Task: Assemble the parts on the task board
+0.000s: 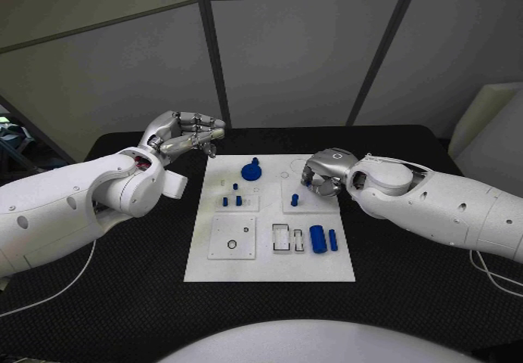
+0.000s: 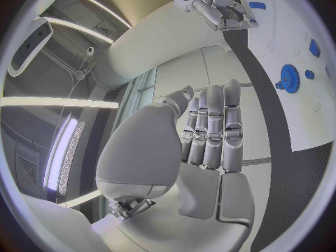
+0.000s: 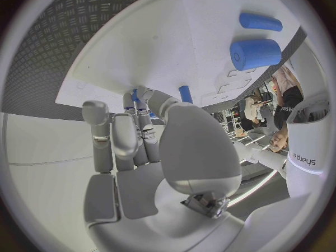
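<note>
The white task board (image 1: 273, 261) lies in the middle of the table. A blue gear (image 1: 252, 170) sits at its far edge, and small blue pegs (image 1: 231, 201) stand left of centre. My right hand (image 1: 322, 174) hovers low over the board's far right part, beside an upright blue peg (image 1: 294, 200). In the right wrist view a small blue part (image 3: 134, 96) shows between its fingertips, close to that peg (image 3: 185, 93). My left hand (image 1: 185, 132) is raised off the board's far left corner, fingers half bent and holding nothing. The left wrist view shows the gear (image 2: 287, 77) too.
A thick blue cylinder (image 1: 317, 238) and a thinner blue rod (image 1: 332, 240) lie on the board's near right, next to rectangular slots (image 1: 281, 237). A raised white square plate (image 1: 232, 237) with a ring hole sits near left. Black table surrounds the board.
</note>
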Motion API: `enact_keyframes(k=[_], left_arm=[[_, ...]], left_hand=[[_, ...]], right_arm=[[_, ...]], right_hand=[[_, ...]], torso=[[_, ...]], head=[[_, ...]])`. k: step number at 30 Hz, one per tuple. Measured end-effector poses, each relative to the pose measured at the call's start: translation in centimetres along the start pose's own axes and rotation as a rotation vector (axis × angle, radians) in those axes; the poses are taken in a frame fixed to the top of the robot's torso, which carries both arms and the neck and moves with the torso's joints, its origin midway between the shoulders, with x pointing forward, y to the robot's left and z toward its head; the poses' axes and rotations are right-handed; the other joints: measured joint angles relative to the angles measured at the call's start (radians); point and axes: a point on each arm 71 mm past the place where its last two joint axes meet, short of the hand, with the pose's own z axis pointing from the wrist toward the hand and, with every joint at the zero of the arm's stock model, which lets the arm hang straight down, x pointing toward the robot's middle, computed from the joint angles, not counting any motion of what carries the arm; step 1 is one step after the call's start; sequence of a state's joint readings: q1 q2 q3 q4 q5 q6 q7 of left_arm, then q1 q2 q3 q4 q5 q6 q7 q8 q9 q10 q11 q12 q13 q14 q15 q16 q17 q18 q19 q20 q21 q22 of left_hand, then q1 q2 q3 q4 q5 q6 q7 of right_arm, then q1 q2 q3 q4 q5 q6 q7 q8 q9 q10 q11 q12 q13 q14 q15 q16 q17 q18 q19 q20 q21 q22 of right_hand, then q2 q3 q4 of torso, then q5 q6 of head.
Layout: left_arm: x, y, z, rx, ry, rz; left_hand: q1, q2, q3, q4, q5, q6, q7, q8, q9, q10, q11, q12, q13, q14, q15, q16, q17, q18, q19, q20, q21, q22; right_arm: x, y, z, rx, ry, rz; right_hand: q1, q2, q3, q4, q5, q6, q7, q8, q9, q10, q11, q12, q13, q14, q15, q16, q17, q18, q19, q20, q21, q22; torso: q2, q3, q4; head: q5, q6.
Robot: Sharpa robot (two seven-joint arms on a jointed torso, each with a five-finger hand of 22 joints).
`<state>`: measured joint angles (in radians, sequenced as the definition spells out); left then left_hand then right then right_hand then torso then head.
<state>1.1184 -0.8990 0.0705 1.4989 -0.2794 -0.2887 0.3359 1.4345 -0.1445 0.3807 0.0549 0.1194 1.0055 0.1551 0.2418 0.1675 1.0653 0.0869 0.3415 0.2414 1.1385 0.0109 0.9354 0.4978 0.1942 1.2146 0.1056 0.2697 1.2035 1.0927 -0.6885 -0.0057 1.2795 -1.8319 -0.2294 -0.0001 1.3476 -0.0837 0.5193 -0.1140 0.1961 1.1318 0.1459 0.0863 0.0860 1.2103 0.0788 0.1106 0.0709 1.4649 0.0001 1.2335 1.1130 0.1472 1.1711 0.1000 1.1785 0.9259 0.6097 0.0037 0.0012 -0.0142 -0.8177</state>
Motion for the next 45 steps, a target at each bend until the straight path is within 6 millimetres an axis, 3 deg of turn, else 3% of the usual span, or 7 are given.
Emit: enact_keyframes(k=[20,28,35,38,42,45], left_arm=[[-0.4,0.1,0.0,-0.003,-0.007,0.003],[-0.4,0.2,0.1,-0.004,-0.009,0.003],[-0.6,0.3,0.2,-0.006,-0.013,0.005],[-0.7,0.4,0.3,-0.007,-0.015,0.006],[-0.7,0.5,0.5,-0.008,-0.017,0.006],[-0.7,0.5,0.6,-0.009,-0.018,0.007]], left_hand=[[0.005,0.005,0.003,-0.003,0.0,-0.005,0.002,0.004,0.004,-0.007,0.0,0.01,0.003,0.0,0.0,0.0,-0.001,0.0,0.0,0.0,-0.004,-0.001],[0.005,0.005,0.003,-0.003,0.0,-0.005,0.002,0.004,0.004,-0.01,0.003,0.01,0.003,0.0,0.0,0.0,-0.001,0.0,0.0,0.0,-0.004,-0.001],[0.005,0.005,0.0,-0.006,0.0,-0.005,0.002,0.004,0.005,-0.01,0.003,0.01,0.003,0.0,0.0,0.0,-0.001,0.0,0.0,0.0,-0.004,-0.001],[0.005,0.005,0.0,-0.006,0.0,-0.005,0.002,0.004,0.005,-0.01,0.003,0.01,0.003,0.0,0.0,0.0,-0.001,0.0,0.0,0.0,-0.004,-0.001],[0.005,0.005,0.0,-0.006,0.0,-0.005,0.002,0.004,0.005,-0.01,0.003,0.01,0.003,0.0,0.0,0.0,-0.001,0.0,0.0,0.0,-0.004,-0.001],[0.005,0.005,0.0,-0.006,0.0,-0.005,0.002,0.004,0.005,-0.01,0.003,0.01,0.003,0.0,0.0,0.0,-0.001,0.0,0.0,0.0,-0.004,-0.001]], right_arm=[[-0.6,0.1,-1.2,0.005,-0.058,0.011],[-1.5,0.7,-2.5,-0.006,-0.089,0.029],[-3.6,3.5,-3.3,-0.065,-0.151,0.068],[-4.3,5.0,-3.4,-0.097,-0.173,0.085],[-4.9,6.7,-3.4,-0.13,-0.193,0.105],[-5.3,7.8,-3.0,-0.15,-0.203,0.121]], right_hand=[[0.015,0.014,0.01,-0.002,-0.017,0.004,-0.003,0.0,0.001,0.001,0.001,0.0,0.002,0.004,-0.004,0.01,0.007,0.0,0.003,-0.004,0.014,0.019],[0.015,0.014,0.01,-0.002,-0.017,0.004,-0.003,0.0,0.001,0.001,0.001,0.0,0.001,0.004,-0.004,0.015,0.008,0.0,0.003,-0.004,0.017,0.023],[0.014,0.014,0.011,-0.004,-0.02,0.004,-0.003,0.0,0.001,0.001,0.001,-0.004,0.001,0.004,-0.004,0.019,0.012,0.0,0.004,-0.004,0.025,0.03],[0.014,0.014,0.013,-0.005,-0.021,0.004,-0.003,0.0,0.001,0.001,0.001,-0.004,0.0,0.004,-0.004,0.019,0.014,-0.016,0.01,-0.004,0.025,0.033],[0.014,0.014,0.012,-0.005,-0.021,0.004,-0.003,0.0,0.001,0.001,0.001,-0.004,-0.001,0.004,-0.004,0.019,0.014,-0.016,0.011,-0.004,0.025,0.035],[0.014,0.014,0.012,-0.005,-0.023,0.004,-0.003,0.0,0.001,0.001,0.001,-0.005,-0.001,0.004,-0.004,0.019,0.014,-0.016,0.01,-0.004,0.025,0.035]], torso=[[-0.001,-0.0002,-0.0001],[-0.002,-0.0005,-0.0001],[-0.002,-0.0006,-0.0001],[-0.002,-0.0007,-0.0001],[-0.003,-0.0012,0.0008],[-0.003,-0.0021,0.0021]], head=[[0.005,-0.002],[0.01,0.004],[0.022,0.003],[0.027,0.003],[0.033,0.002],[0.044,0.001]])
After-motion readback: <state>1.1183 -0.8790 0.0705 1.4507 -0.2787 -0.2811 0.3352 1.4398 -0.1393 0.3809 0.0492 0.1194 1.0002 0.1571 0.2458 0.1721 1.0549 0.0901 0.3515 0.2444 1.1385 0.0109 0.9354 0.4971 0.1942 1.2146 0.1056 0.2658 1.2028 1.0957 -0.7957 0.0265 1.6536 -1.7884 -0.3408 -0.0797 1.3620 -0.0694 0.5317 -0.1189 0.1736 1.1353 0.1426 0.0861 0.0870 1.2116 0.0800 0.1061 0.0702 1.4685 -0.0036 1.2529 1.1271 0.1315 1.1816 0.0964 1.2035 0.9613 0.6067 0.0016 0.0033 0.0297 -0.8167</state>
